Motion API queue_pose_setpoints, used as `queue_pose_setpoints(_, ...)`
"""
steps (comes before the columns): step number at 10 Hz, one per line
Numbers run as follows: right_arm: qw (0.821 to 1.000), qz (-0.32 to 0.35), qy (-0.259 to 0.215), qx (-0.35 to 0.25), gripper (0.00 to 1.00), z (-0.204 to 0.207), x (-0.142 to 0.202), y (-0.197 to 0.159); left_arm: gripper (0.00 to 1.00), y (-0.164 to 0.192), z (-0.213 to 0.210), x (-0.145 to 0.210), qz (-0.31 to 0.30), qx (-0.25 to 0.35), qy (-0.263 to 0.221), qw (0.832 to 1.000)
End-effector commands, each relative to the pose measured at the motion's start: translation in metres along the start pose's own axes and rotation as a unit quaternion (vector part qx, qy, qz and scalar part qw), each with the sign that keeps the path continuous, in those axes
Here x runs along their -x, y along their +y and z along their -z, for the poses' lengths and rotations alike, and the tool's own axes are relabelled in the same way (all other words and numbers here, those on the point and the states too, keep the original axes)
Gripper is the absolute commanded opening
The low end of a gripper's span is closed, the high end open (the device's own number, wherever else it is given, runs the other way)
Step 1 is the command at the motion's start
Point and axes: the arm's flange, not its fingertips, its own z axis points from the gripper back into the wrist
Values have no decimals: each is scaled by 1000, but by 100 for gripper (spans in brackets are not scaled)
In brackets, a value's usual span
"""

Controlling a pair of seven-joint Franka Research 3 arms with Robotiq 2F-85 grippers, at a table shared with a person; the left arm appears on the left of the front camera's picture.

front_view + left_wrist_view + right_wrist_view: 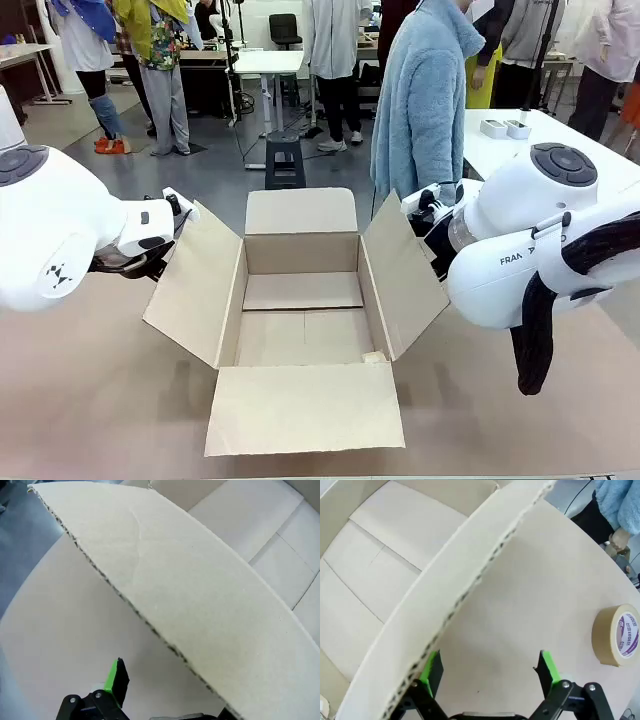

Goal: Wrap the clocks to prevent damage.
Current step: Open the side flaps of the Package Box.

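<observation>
The clocks are out of view. An open cardboard box (pixel 300 253) stands in the middle of the brown table with all its flaps spread outward. My left gripper (pixel 177 210) is at the outer edge of the box's left flap (pixel 200 595). It is open; one green-padded finger (pixel 116 679) shows and the flap covers the other. My right gripper (pixel 427 207) is at the right flap (pixel 470 585), open (pixel 490 672), with its left finger against the flap's outer face and only table top between the fingers.
A roll of brown tape (pixel 617 635) lies on the table beyond the right gripper. A person in a light blue fleecy coat (pixel 425 100) stands at the far side, one hand (pixel 620 540) near the table edge. A white table (pixel 500 150) stands at the back right.
</observation>
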Motion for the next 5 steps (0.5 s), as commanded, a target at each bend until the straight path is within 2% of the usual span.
queue_pose_setpoints(1,1000,0,0,0,100,0,0,0,100,0,0,0,0,0,0,1000)
queue_pose_setpoints(5,1000,0,0,0,100,0,0,0,100,0,0,0,0,0,0,1000)
